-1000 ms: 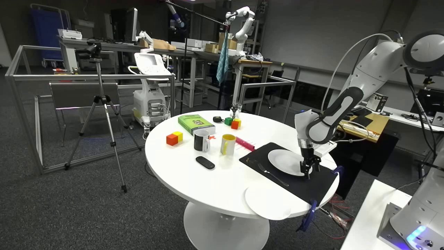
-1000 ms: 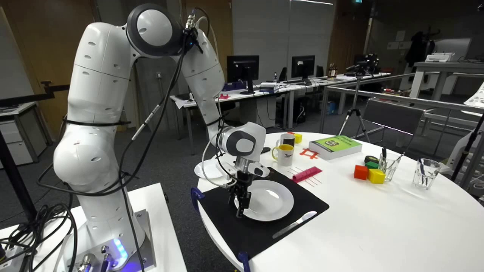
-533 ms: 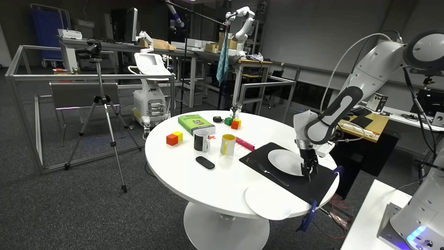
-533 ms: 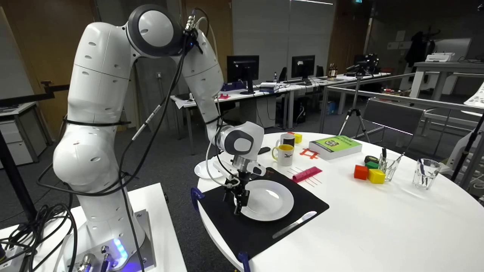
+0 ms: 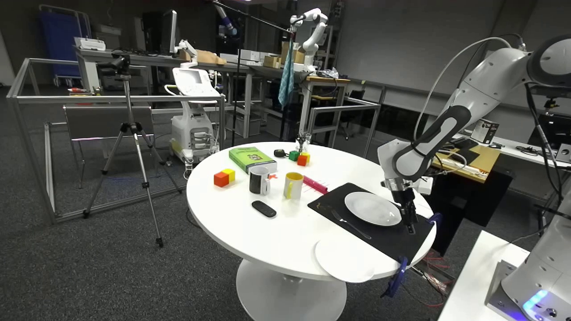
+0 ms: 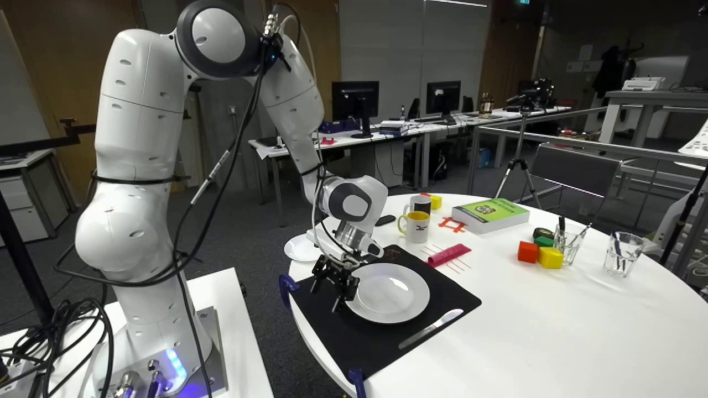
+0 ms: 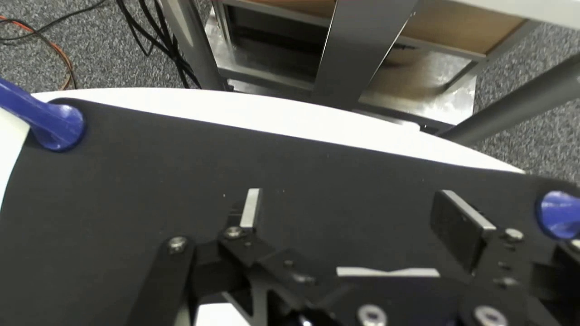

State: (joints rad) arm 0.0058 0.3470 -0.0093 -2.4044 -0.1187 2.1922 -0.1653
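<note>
Since a moment ago, the robot's gripper (image 7: 358, 212) has drawn back from the white plate (image 6: 394, 293) toward the robot's side of the round white table (image 5: 303, 240), and has tilted. Its jaws stand wide apart above a black mat (image 7: 127, 190), holding nothing. Just beside the gripper, the plate lies flat on the mat; whether they touch cannot be told. Blue clamps (image 7: 59, 127) sit on two of the mat's corners. A fork (image 5: 350, 224) and a knife (image 6: 426, 331) flank the plate. Farther off stand a yellow-lined mug (image 5: 290, 189) and a black-and-white mug (image 5: 257, 182), with a green book (image 5: 252, 158) lying flat beyond them.
</note>
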